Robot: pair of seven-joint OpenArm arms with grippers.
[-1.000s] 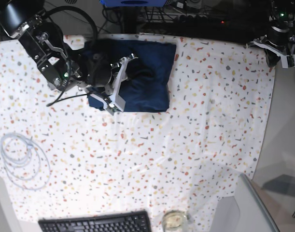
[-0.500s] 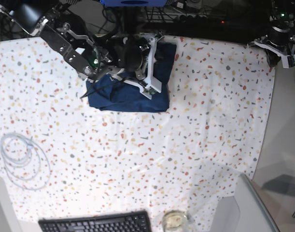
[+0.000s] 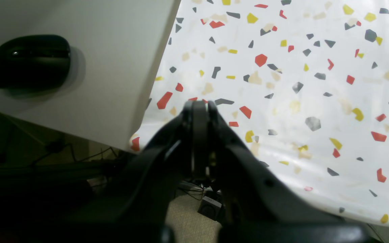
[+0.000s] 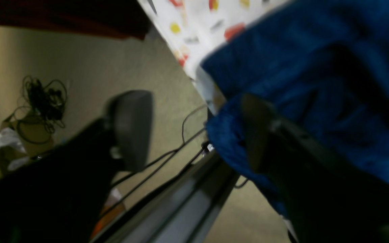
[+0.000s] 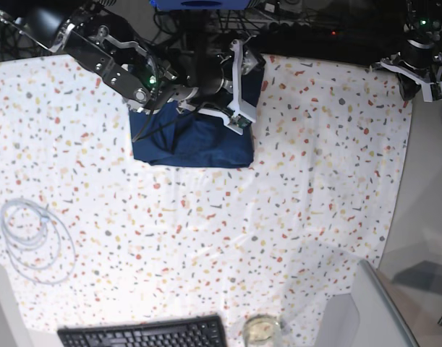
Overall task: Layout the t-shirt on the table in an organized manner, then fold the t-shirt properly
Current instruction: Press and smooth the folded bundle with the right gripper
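The dark navy t-shirt (image 5: pixel 192 141) lies folded into a compact block near the back edge of the speckled table (image 5: pixel 278 217). My right gripper (image 5: pixel 240 90) hovers over the shirt's back right corner, white fingers spread open. In the right wrist view the right gripper (image 4: pixel 194 131) is open at the table edge. One of its fingers (image 4: pixel 257 131) is against the blue t-shirt (image 4: pixel 316 77), and nothing sits between the fingers. My left gripper (image 5: pixel 421 76) is at the table's far right corner. In its wrist view the left gripper (image 3: pixel 199 109) is shut and empty above the table (image 3: pixel 299 84).
A coiled white cable (image 5: pixel 32 235) lies at the left. A black keyboard (image 5: pixel 145 334) and a glass (image 5: pixel 262 329) sit at the front edge. A black mouse (image 3: pixel 29 60) rests on the plain grey surface. Cables (image 4: pixel 42 98) lie on the floor beyond the table's edge.
The right arm swept from the shirt's front left to its back right corner, and its jaws opened. The shirt now lies as a flatter block. The left arm stayed still.
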